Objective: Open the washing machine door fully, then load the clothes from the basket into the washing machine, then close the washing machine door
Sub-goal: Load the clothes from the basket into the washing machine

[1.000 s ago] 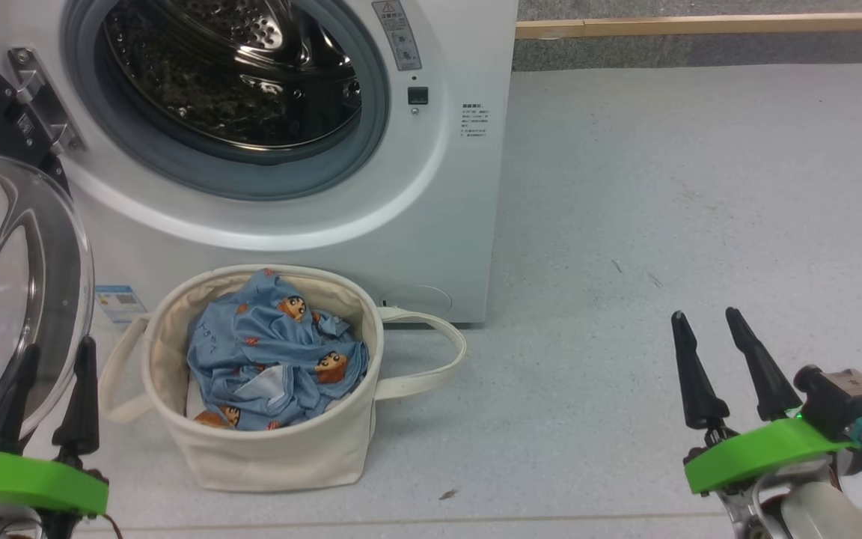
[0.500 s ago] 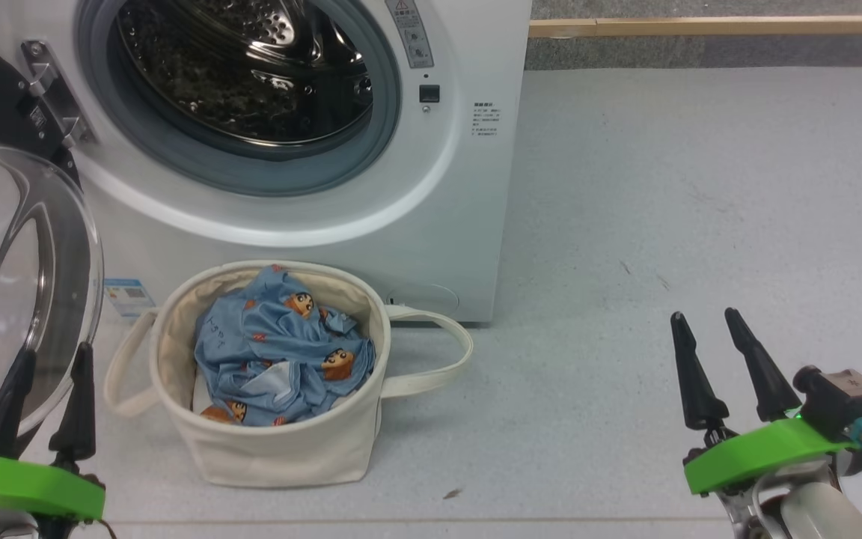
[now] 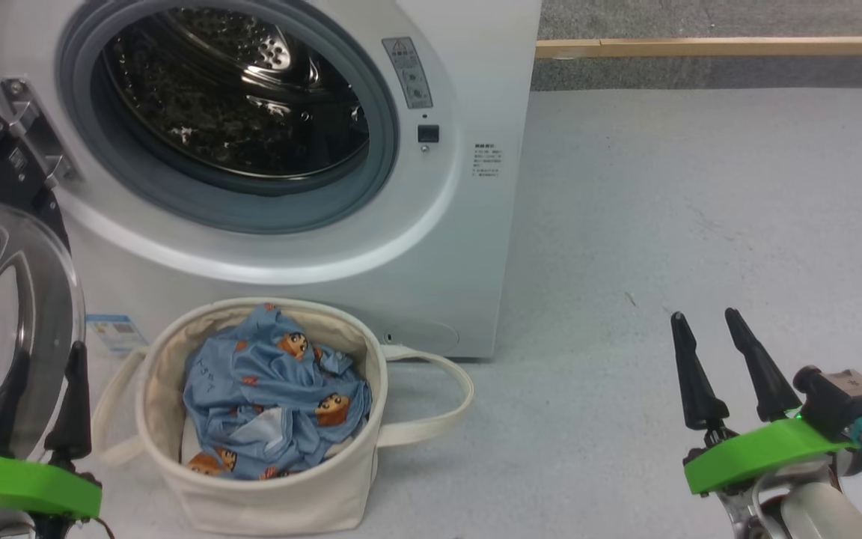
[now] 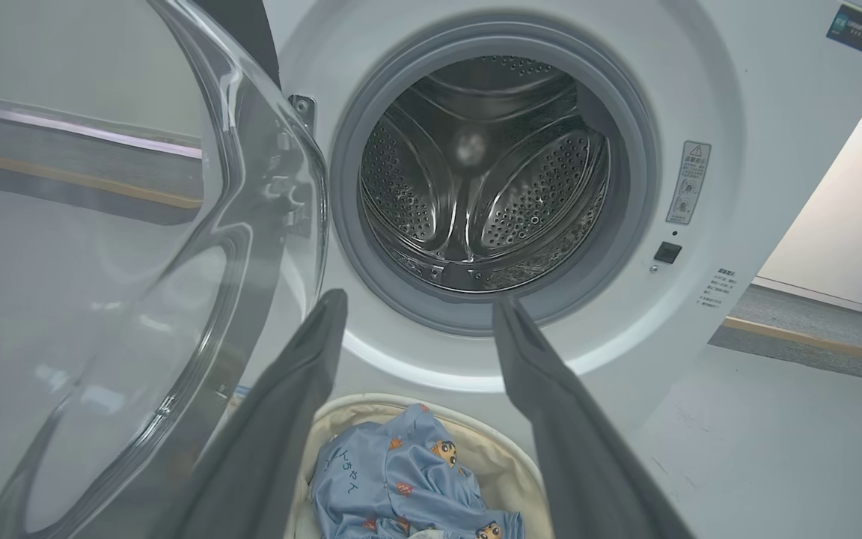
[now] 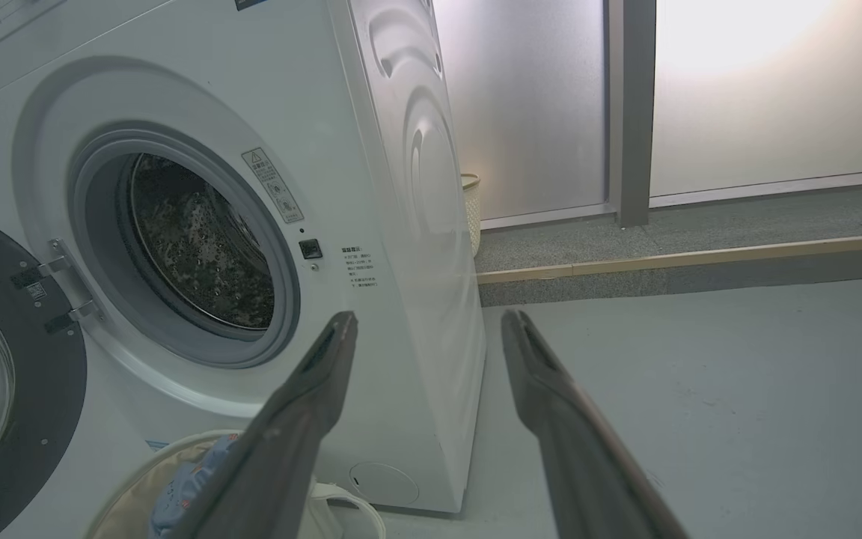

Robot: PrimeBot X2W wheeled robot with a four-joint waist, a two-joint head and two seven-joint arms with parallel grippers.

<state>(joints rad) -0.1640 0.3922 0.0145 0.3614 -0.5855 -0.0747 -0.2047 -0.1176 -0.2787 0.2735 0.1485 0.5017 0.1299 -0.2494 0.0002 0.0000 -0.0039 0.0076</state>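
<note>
The white washing machine (image 3: 468, 224) stands with its steel drum (image 3: 236, 97) exposed. Its door (image 3: 12, 299), black-rimmed with a clear glass bowl, hangs swung out to the left on its hinge (image 3: 27, 131). In front sits the cream basket (image 3: 266, 501) holding the light blue clothes (image 3: 274, 389) with orange-brown faces. My left gripper (image 3: 46, 359) is open at the lower left, just left of the basket and in front of the door glass. My right gripper (image 3: 704, 318) is open over bare floor, far right of the basket. The left wrist view has the drum (image 4: 476, 180), door glass (image 4: 139, 284) and clothes (image 4: 401, 479).
Grey floor (image 3: 700, 209) stretches to the right of the machine, bounded by a wooden strip (image 3: 700, 46) at the back. One basket handle (image 3: 438, 404) loops out to the right on the floor. A woven bin (image 5: 470, 209) stands behind the machine.
The whole head view has shifted, so machine and basket sit lower in it: the camera moved. Both grippers stay open and keep their places.
</note>
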